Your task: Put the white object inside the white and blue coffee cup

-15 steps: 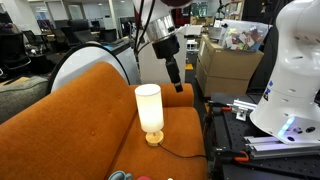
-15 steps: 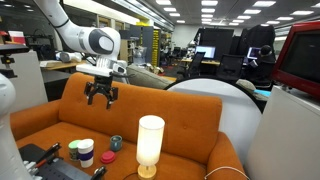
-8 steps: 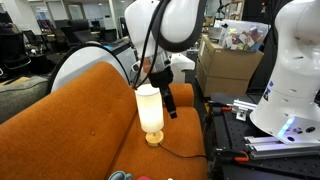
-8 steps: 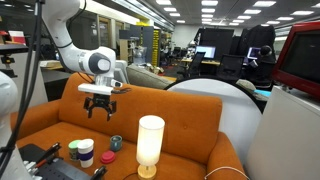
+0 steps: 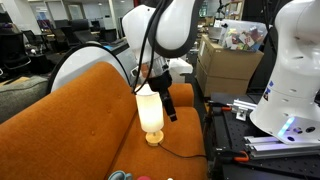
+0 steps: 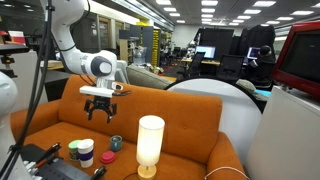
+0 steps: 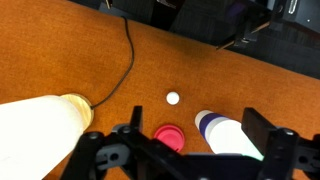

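The white object (image 7: 173, 98) is a small round ball lying on the orange sofa seat, and it also shows in an exterior view (image 6: 98, 171). The white and blue coffee cup (image 7: 225, 135) stands upright near it, also seen in an exterior view (image 6: 84, 152). My gripper (image 7: 195, 150) hangs open and empty above the seat, over the cup and a red lid (image 7: 168, 134). It shows in both exterior views (image 6: 100, 108) (image 5: 169, 108), well above the cushions.
A white cylinder lamp (image 6: 150, 143) stands on the seat beside the cup, its cord (image 7: 128, 55) trailing across the cushion. It is close to the gripper in an exterior view (image 5: 149, 108). A small dark cup (image 6: 117, 144) stands behind the red lid (image 6: 107, 157).
My gripper has come down from above the sofa back toward the seat and lamp. It has hardly moved in the last half second. It stays open.
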### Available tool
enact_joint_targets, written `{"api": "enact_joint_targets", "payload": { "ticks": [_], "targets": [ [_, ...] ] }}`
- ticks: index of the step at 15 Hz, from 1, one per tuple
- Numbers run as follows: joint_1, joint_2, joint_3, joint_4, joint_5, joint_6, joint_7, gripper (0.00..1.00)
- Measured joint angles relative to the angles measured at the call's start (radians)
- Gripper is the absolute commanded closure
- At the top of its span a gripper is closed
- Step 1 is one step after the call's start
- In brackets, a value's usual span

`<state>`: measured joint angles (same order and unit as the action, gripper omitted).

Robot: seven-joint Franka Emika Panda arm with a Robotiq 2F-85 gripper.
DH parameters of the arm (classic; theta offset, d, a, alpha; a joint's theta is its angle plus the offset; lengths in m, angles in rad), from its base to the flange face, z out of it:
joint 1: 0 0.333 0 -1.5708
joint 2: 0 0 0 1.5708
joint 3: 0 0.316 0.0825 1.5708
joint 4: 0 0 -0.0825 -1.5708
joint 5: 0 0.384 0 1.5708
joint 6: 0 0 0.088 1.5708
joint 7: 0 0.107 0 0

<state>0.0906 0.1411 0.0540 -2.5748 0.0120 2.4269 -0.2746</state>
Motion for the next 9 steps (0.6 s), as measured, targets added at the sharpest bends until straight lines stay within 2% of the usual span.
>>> {"api": "enact_joint_targets", "payload": {
  "ticks": [5, 9],
  "targets": [
    [-0.001, 0.025, 0.001, 0.004, 0.0, 0.012, 0.0, 0.0],
    [-0.007, 0.169, 0.001, 0.046, -0.004, 0.097, -0.008, 0.0]
  ]
}}
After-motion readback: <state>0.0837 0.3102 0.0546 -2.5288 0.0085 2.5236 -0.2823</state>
